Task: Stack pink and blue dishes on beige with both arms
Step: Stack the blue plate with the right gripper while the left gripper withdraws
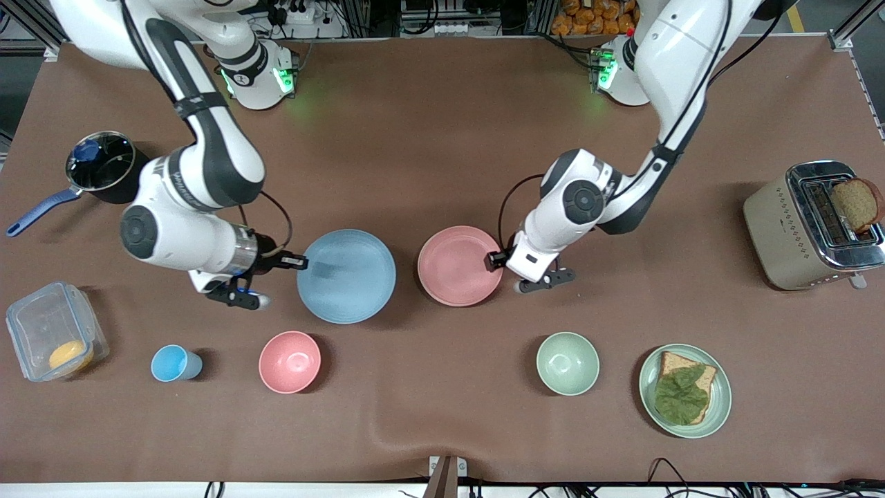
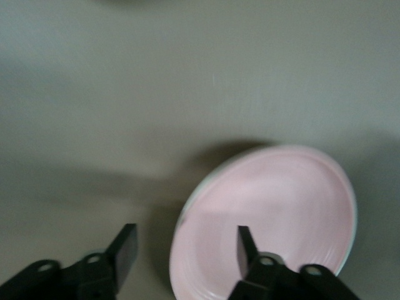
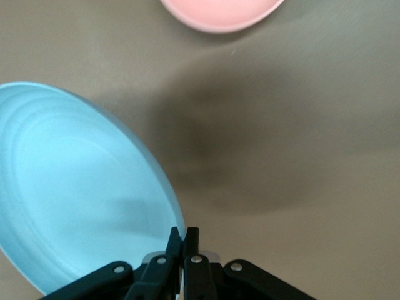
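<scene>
The pale blue plate (image 1: 346, 276) is toward the right arm's end of the table. My right gripper (image 1: 297, 261) is shut on its rim, and in the right wrist view the gripper (image 3: 183, 240) pinches the blue plate (image 3: 75, 187), which looks tilted off the cloth with a shadow under it. The pale pink plate (image 1: 460, 265) lies flat beside it. My left gripper (image 1: 494, 259) is at its rim on the side toward the left arm's end. In the left wrist view the left gripper (image 2: 185, 250) is open, with the rim of the pink plate (image 2: 281, 212) between its jaws. The beige plate is out of view.
Nearer the front camera stand a light-blue cup (image 1: 173, 363), a pink bowl (image 1: 290, 362), a green bowl (image 1: 567, 363) and a green plate (image 1: 719, 401) with bread and a leaf. A pot (image 1: 104, 166), a clear box (image 1: 52, 332) and a toaster (image 1: 809, 225) stand at the table's ends.
</scene>
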You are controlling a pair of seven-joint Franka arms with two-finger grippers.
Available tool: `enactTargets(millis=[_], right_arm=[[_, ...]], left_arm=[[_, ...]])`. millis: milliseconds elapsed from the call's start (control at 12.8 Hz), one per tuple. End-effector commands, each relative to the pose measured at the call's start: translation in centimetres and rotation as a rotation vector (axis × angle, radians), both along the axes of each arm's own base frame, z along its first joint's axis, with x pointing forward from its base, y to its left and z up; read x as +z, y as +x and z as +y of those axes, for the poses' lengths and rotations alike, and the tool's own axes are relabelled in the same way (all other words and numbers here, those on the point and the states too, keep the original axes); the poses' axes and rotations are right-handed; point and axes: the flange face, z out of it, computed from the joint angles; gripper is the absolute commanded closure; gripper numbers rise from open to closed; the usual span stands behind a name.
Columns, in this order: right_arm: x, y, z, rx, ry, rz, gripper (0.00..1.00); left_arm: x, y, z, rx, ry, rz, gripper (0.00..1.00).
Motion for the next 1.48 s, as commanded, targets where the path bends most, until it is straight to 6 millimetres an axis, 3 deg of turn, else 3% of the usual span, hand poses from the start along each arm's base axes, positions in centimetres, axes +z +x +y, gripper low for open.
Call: enactTargets(millis=[0, 156, 390, 545, 623, 857, 1013, 1247, 1325, 1403], right_arm=[[-1.7, -1.0, 4.6, -0.057, 0.023, 0.039, 1.00], [-3.1, -1.4, 7.0, -0.152, 0.119, 0.088, 1.00], [-3.8, -3.6, 12.5, -0.148, 0.120, 0.056, 1.00], [-5.6, -5.1, 16.5, -0.137, 0.106, 0.010, 1.00], [-6.6, -5.4, 17.3, -0.142, 0.104, -0.007, 1.00], [-8.9, -6.9, 19.9, -0.144, 0.084, -0.032, 1.00], [-9.7, -7.2, 20.2, -0.139, 0.049, -0.041, 1.00], [-10.7, -8.2, 21.6, -0.154, 0.033, -0.038, 1.00], [-10.7, -8.3, 21.7, -0.155, 0.032, -0.038, 0.80], [-10.7, -8.2, 21.6, -0.158, 0.032, -0.037, 0.12]], left_arm=[[9.7, 2.7, 7.7, -0.018, 0.118, -0.086, 0.00], [16.8, 4.0, 13.2, -0.062, 0.181, -0.090, 0.00], [26.4, 4.2, 21.5, -0.159, 0.251, -0.076, 0.00], [30.3, 3.5, 24.3, -0.154, 0.257, -0.092, 0.00], [32.2, 2.6, 24.5, -0.149, 0.271, -0.116, 0.00], [34.7, 1.0, 26.0, -0.148, 0.294, -0.121, 0.00], [35.4, 0.4, 27.6, -0.180, 0.305, -0.104, 0.00], [36.7, -0.8, 27.7, -0.187, 0.313, -0.104, 0.00], [36.6, -1.0, 27.7, -0.189, 0.314, -0.091, 0.00], [36.8, -1.1, 27.9, -0.187, 0.314, -0.090, 0.00]])
